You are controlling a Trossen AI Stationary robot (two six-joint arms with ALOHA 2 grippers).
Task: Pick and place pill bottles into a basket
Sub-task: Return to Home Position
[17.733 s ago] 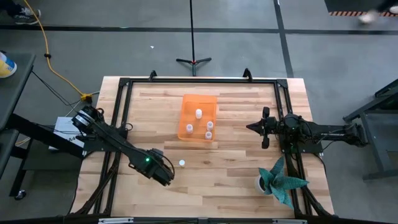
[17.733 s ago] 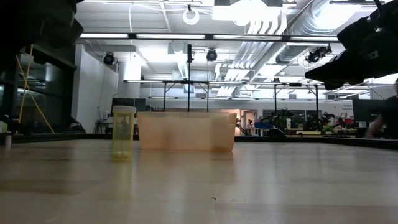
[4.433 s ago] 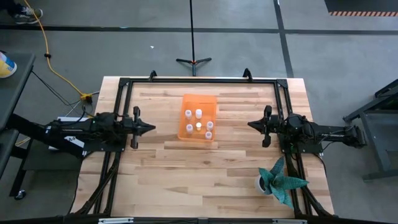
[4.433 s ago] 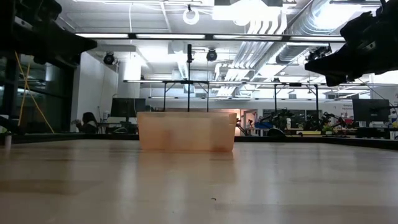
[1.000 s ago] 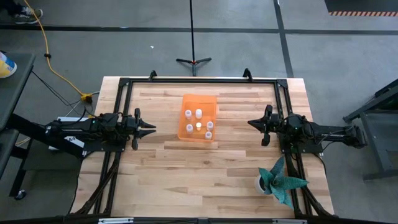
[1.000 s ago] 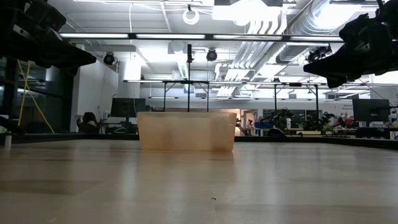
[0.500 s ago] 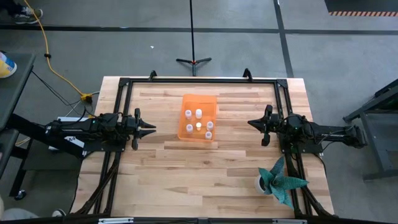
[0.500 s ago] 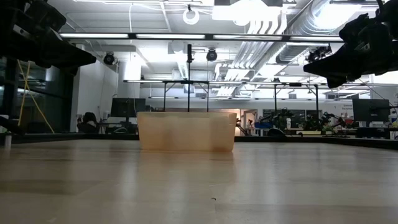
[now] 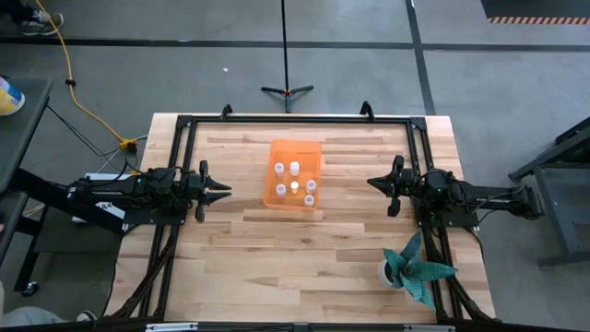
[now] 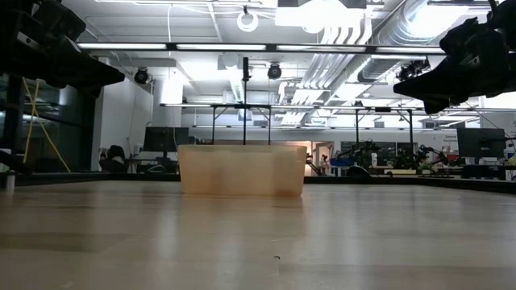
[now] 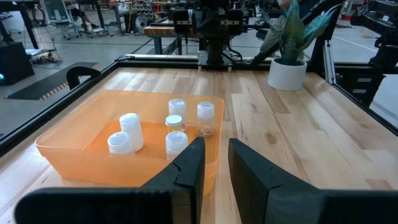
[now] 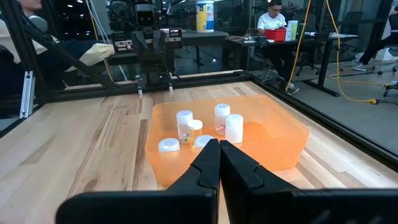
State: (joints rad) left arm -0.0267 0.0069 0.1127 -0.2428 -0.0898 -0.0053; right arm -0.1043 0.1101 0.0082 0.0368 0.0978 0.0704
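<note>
Basket: translucent orange rectangular plastic basket on the pale wooden table. It lies between my two grippers, straight ahead of each one's fingertips and touching neither.
Pill bottles: six tiny whitish translucent cylindrical pill bottles with white caps, all inside the basket and grouped close together on its floor. From above I count every one. The one in the middle of the group looks yellowish.
Left gripper: black two-finger left gripper held level above the table, tips aimed at the basket's near wall. Through its wrist camera I see the fingers only a narrow slit apart, with nothing between them.
Right gripper: matching black right gripper on the far side of the basket from the left one, also level and pointing at it. Its fingers are pressed together and it has hold of nothing.
Plant: white round pot holding a teal leafy plant stands beside the right arm, back behind that gripper's fingertips and well apart from the basket.
Table-level check: I see the basket's short wall mid-table, with both arms raised clear of the wood on either side.
</note>
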